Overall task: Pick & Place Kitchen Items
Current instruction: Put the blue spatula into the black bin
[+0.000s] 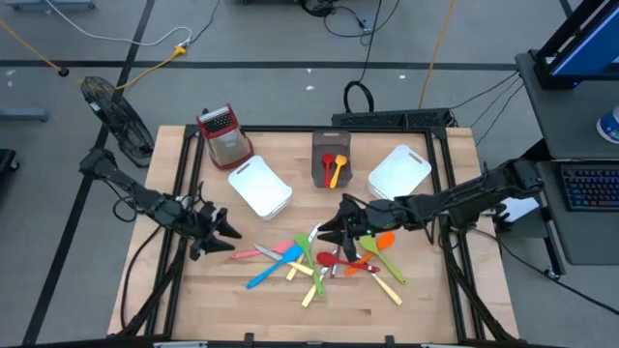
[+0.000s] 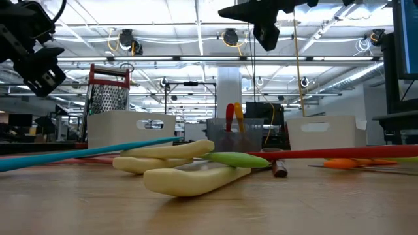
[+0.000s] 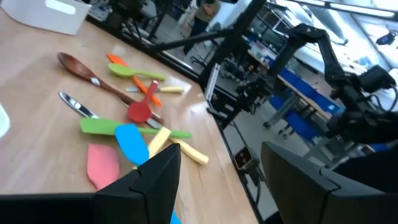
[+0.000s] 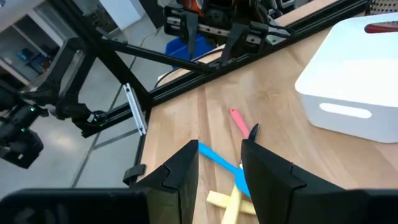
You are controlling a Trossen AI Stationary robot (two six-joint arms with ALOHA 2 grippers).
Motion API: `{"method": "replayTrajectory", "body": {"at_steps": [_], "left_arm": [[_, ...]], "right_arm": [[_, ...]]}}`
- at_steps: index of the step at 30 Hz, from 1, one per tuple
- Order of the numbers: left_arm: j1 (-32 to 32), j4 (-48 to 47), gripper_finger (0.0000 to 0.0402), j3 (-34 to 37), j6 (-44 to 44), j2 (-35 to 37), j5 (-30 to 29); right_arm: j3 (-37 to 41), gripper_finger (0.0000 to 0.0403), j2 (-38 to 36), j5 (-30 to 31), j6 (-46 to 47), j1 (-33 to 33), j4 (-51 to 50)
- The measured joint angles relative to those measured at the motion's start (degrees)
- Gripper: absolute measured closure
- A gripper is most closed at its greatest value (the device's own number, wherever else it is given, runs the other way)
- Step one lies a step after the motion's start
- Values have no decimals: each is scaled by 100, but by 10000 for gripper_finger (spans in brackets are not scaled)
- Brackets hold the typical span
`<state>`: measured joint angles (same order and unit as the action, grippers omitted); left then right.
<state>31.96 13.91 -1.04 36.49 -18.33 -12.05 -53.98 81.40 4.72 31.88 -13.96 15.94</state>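
The kitchen items (image 1: 324, 259) lie heaped on the surface in front of the grey bin (image 1: 332, 158), which already holds a red and an orange piece. The right gripper (image 1: 331, 230) hovers over the heap, jaws open and empty, presumably choosing. The left gripper (image 1: 224, 232) waits beside the heap, jaws apart, empty.

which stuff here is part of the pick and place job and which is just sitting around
Part of the job:
- loose utensil pile at mid-table
- red and orange utensils already in the grey bin
- left gripper and right gripper, both empty

Just sitting around:
- box grater
- two white bins
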Motion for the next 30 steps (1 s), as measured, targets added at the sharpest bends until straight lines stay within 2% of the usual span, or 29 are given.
{"method": "replayTrajectory", "body": {"at_steps": [4,19,25,30], "left_arm": [[-1,0,172,0,0,-4,-189],[-1,57,172,0,3,-4,-200],[-2,852,172,-2,600,-2,-206],[0,1518,172,-9,614,-2,-281]], "right_arm": [[0,289,-30,-1,-155,0,65],[2,289,-26,-31,-893,2,-11],[4,289,-225,-42,-1138,154,-465],[364,289,-713,-43,-1163,325,-563]]}}
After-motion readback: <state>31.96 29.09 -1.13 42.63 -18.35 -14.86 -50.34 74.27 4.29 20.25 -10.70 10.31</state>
